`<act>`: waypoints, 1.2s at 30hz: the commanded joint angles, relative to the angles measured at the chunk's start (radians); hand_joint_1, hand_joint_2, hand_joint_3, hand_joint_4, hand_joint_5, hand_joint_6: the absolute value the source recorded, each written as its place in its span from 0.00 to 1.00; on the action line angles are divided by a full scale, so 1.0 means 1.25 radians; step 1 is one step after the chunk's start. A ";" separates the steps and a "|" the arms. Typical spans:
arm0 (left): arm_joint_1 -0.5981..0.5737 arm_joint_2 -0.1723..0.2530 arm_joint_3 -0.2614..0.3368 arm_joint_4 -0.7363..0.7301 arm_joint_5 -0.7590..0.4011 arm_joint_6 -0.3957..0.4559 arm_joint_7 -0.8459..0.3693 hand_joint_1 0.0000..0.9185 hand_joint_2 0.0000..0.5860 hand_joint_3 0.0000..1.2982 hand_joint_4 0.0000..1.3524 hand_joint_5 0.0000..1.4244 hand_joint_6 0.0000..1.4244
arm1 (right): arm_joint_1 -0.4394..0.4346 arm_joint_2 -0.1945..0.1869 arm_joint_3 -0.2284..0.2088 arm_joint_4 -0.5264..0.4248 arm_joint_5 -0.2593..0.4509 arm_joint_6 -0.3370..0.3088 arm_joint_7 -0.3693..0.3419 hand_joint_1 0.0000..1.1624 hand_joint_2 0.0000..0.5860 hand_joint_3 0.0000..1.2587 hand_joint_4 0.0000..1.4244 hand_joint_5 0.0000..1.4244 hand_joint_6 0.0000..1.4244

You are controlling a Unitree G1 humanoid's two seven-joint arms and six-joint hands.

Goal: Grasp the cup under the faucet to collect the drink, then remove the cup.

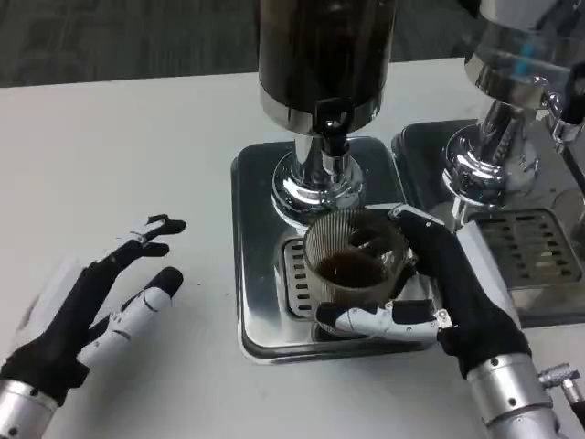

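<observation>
Two drink dispensers stand on the white counter (137, 137), the dark-filled one (324, 55) at twelve o'clock and a second (512, 64) at two o'clock, each over its own steel drip tray. The right robot hand (430, 293) grips the one ribbed glass cup (355, 261), holding dark drink, above the first tray (256, 274), just on the six o'clock side of the faucet (333, 128). The left robot hand (101, 302) lies at eight o'clock with fingers spread, holding nothing.

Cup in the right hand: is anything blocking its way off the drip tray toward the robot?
Nothing visible does. The right hand grips the cup over the tray, and the table in front is open. The left hand rests off to the side.
</observation>
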 commanded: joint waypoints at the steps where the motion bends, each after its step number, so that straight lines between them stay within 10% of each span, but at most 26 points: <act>1: 0.005 0.015 -0.008 -0.012 0.020 0.004 0.010 0.00 0.32 0.18 0.05 0.16 0.06 | 0.016 -0.002 -0.002 -0.065 0.011 -0.013 0.011 0.88 0.22 0.48 0.49 0.53 0.69; 36: 0.407 0.145 0.071 -0.466 0.422 0.061 0.225 0.00 0.28 0.00 0.00 0.00 0.00 | 0.167 -0.054 0.033 -0.328 0.050 0.035 0.188 0.89 0.22 0.50 0.52 0.56 0.73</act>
